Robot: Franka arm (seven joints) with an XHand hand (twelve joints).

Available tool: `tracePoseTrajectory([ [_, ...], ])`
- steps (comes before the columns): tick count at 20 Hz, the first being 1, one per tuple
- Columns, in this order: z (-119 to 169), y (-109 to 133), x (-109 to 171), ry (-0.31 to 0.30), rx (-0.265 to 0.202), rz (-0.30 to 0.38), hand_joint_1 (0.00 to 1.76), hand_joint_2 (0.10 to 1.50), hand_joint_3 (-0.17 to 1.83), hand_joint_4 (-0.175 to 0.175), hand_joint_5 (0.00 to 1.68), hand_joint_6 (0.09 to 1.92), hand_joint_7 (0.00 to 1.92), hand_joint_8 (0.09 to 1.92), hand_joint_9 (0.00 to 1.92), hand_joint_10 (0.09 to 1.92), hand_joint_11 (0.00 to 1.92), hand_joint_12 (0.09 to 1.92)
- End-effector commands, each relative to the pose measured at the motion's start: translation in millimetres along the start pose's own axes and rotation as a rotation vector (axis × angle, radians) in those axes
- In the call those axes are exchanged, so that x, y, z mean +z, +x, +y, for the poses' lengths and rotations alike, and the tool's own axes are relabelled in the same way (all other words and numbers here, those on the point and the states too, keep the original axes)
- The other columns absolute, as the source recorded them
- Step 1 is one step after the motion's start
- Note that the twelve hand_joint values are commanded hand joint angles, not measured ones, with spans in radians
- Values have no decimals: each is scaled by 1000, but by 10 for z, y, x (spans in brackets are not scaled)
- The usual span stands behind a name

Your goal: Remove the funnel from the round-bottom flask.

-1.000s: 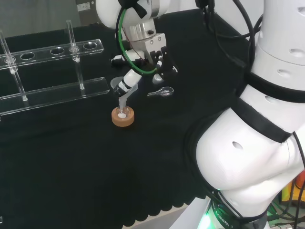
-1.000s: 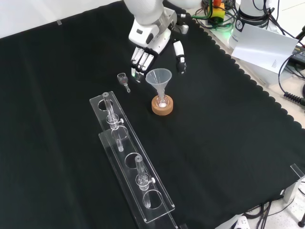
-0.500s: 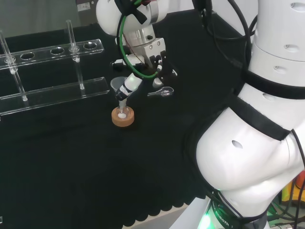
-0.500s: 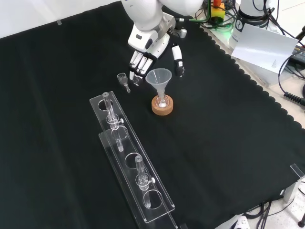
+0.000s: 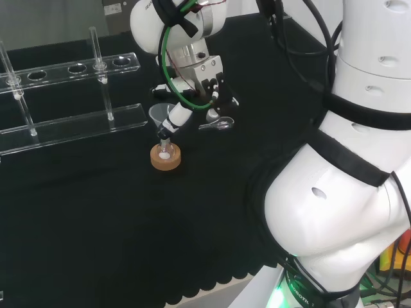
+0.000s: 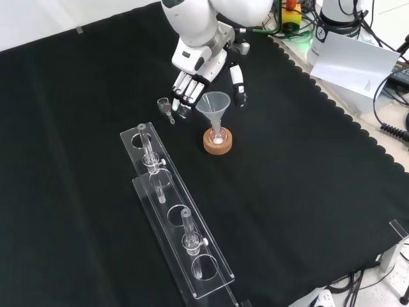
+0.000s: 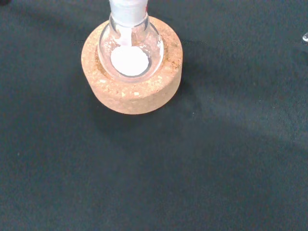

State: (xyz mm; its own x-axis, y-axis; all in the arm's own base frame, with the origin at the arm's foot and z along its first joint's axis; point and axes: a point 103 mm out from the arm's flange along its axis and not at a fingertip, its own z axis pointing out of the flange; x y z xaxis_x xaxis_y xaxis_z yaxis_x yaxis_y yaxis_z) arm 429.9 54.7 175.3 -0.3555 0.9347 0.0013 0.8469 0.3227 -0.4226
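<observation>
A clear funnel [image 6: 213, 103] stands upright with its stem in a small round-bottom flask [image 6: 218, 136], which sits on a cork ring [image 6: 218, 145]. White powder lies in the flask [image 7: 130, 58], seen inside the cork ring [image 7: 139, 94] in the wrist view. The hand [image 6: 203, 62] hangs open just behind the funnel. Its fingers [image 6: 185, 89] are spread to the funnel's left and its thumb [image 6: 239, 86] to the right, apart from the rim. In the head view the hand [image 5: 204, 76] sits right of the funnel [image 5: 160, 113], with one finger [image 5: 173, 119] beside the cone above the cork ring [image 5: 166, 158].
A small clear glass piece [image 6: 166, 106] lies on the cloth just left of the fingers, also seen as the glass piece [image 5: 216, 124] in the head view. A long clear tube rack [image 6: 174, 214] with tubes stands in front, the same rack [image 5: 70, 96] at the head view's left. Cables and paper lie off the cloth's right edge.
The hand has lowered slightly and closer to the funnel. The funnel and the flask have stayed put.
</observation>
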Motion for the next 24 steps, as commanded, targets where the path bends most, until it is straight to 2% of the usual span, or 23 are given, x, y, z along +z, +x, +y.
tracePoseTrajectory([
  [1, 39, 1, 41, -8, 3, -8, 474, 738, 96, -43, 90, 87, 0, 87, 0, 451, 77, 1519],
  [5, 60, 6, 67, -16, 1, -19, 486, 743, 89, -43, 90, 87, 6, 87, 0, 538, 80, 1524],
  [7, 88, 22, 97, -15, 1, -26, 507, 753, 82, -46, 100, 87, 39, 87, 9, 720, 101, 1516],
  [10, 122, 41, 118, -14, 0, -40, 541, 767, 70, -50, 125, 87, 14, 337, 131, 798, 140, 1496],
  [13, 153, 53, 122, -11, 2, -59, 591, 779, 73, -56, 156, 87, 12, 589, 299, 755, 186, 1474],
  [15, 169, 62, 114, -18, 4, -72, 631, 786, 83, -61, 191, 87, 62, 665, 423, 710, 227, 1451],
  [18, 177, 97, 65, -62, 2, -117, 689, 792, 114, -65, 290, 87, 212, 690, 603, 632, 296, 1407],
  [21, 168, 139, -17, -116, -2, -171, 762, 793, 170, -56, 496, 93, 532, 688, 856, 574, 432, 1321],
  [24, 151, 189, -132, -139, -10, -213, 815, 747, 311, -42, 614, 300, 751, 675, 1062, 520, 555, 1263],
])
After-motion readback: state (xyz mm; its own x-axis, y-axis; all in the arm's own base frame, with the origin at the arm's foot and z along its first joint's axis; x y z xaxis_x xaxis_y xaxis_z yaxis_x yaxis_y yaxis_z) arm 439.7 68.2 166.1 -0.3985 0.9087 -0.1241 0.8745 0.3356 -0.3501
